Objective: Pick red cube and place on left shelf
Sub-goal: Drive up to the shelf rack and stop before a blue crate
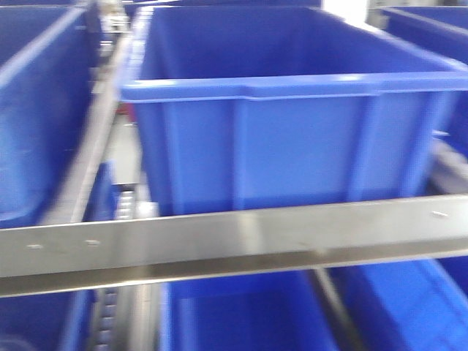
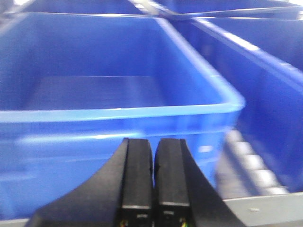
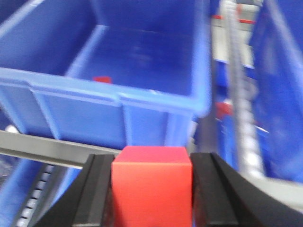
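Red cube (image 3: 151,189) is being clamped between right gripper (image 3: 151,163) pads, before a blue bin (image 3: 156,101) with a blurred red patch (image 3: 102,79) inside, possibly another cube. Left gripper (image 2: 154,146) is being pressed closed, nothing held.

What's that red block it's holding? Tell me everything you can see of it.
The red cube is a plain block with smooth, matte faces, possibly plastic. It sits squarely between the black fingers of the right gripper, which press its left and right sides. It is held in the air before a blue bin; its bottom is out of frame.
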Tool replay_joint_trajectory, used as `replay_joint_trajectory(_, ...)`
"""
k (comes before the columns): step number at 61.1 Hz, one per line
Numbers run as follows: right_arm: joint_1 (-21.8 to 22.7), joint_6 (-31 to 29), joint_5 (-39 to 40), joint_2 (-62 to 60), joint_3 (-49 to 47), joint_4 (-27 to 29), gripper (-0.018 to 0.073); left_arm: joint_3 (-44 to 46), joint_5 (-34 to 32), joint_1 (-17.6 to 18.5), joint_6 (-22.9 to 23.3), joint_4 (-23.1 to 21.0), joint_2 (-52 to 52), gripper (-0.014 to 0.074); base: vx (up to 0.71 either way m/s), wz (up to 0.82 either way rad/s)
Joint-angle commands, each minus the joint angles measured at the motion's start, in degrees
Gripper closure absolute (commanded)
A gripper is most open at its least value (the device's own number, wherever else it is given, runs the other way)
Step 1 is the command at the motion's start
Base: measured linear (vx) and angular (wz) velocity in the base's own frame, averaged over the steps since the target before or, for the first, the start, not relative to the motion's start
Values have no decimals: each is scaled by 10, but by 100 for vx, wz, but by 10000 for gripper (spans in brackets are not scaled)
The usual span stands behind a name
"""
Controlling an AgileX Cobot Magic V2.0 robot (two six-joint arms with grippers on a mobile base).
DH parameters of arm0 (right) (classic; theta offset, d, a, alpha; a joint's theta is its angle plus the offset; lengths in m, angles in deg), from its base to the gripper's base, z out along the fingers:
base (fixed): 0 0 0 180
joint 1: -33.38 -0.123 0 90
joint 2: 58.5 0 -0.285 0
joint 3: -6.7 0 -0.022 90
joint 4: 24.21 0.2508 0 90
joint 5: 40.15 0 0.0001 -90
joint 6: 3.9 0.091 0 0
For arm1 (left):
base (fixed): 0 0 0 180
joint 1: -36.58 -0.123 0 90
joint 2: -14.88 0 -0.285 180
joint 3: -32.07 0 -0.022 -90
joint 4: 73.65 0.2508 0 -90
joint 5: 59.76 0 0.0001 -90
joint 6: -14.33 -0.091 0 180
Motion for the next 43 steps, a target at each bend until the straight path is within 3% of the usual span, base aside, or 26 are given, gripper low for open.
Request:
replay_joint_trajectory(1, 3, -4, 44, 5, -17, -17, 461, -14, -51, 1, 3, -2, -7, 495, 8, 45)
replay_joint_trajectory(18, 3, -4, 44, 5, -17, -17, 461, -14, -51, 1, 3, -2, -7, 495, 6, 34)
replay_joint_trajectory(43, 3, -4, 44, 5, -17, -17, 461, -14, -51, 1, 3, -2, -7, 495, 0, -1)
